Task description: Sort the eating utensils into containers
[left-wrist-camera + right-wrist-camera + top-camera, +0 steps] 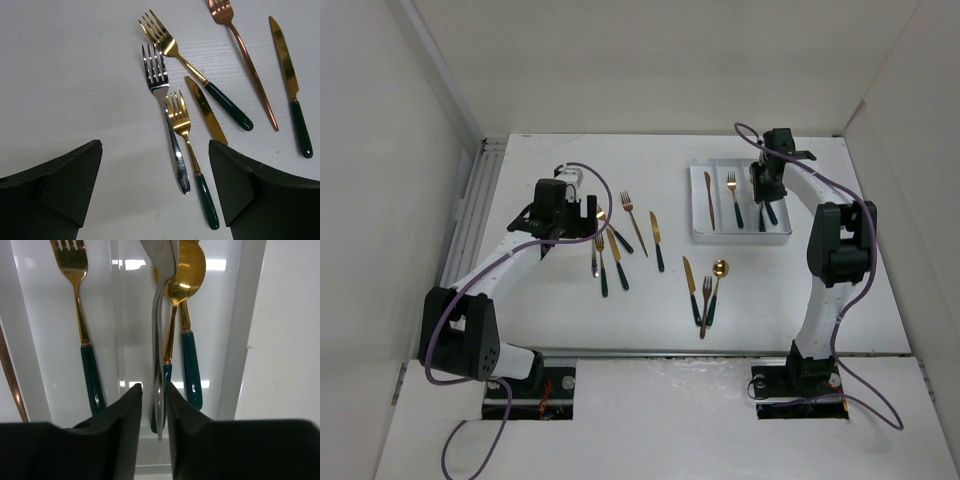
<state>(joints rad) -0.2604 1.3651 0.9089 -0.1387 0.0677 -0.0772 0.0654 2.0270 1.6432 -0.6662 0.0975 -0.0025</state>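
Note:
The white tray (740, 240) at the back right has three long compartments. They hold a copper knife (708, 200), a gold fork (733, 198) and gold spoons. My right gripper (765, 190) is over the right compartment. In the right wrist view its jaws (154, 390) stand a narrow gap apart. The edge-on handle of a silver spoon (159, 340) sits in that gap, above the gold spoons (187, 270). My left gripper (585, 218) is wide open and empty above the table. A silver fork (167, 115) and a gold fork (192, 160) lie well below its fingers (155, 165).
More utensils lie loose left of centre (610, 255), among them a gold fork (195, 70), a gold knife (207, 110), a copper fork (245, 60) and another knife (292, 85). A knife, fork and spoon lie mid-table (705, 290). White walls surround the table.

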